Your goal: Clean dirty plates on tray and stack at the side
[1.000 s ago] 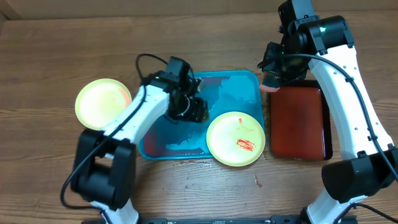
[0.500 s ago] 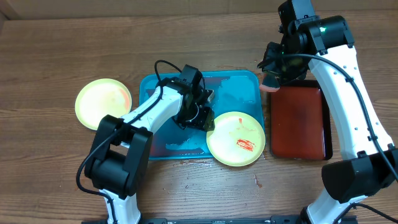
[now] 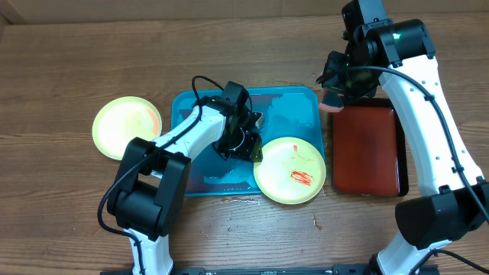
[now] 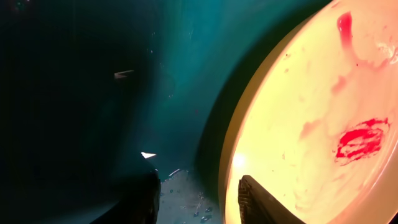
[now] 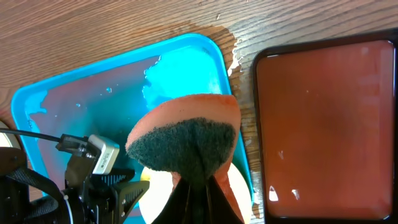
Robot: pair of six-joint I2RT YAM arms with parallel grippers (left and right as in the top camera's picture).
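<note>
wood-grain counter carries everything. the turquoise tray lies at its middle, its floor wet in patches. just right of it, almost touching, sits the red tray, dark-rimmed and bare.

the smeared plate rests at the tray's near right corner, and its near edge laps over the tray's rim toward the counter. a red smear marks its middle, with fainter pink around it. the left plate lies flat on the counter, left of the tray and apart from it. it is pale yellow-green with a faint orange tint on its right side.

the left hand is low over the tray at the smeared plate's left edge. in the wrist view its two fingers stand part open with the plate's rim between them, one over the tray floor and one over the plate. whether either touches the rim cannot be told.

the right hand hangs above the tray's far right corner, beside the red tray's far left corner and well apart from the smeared plate. it is closed tight on a sponge, orange with a dark green scouring face, folded up between the fingers.

a few red specks dot the counter in front of the tray.
</note>
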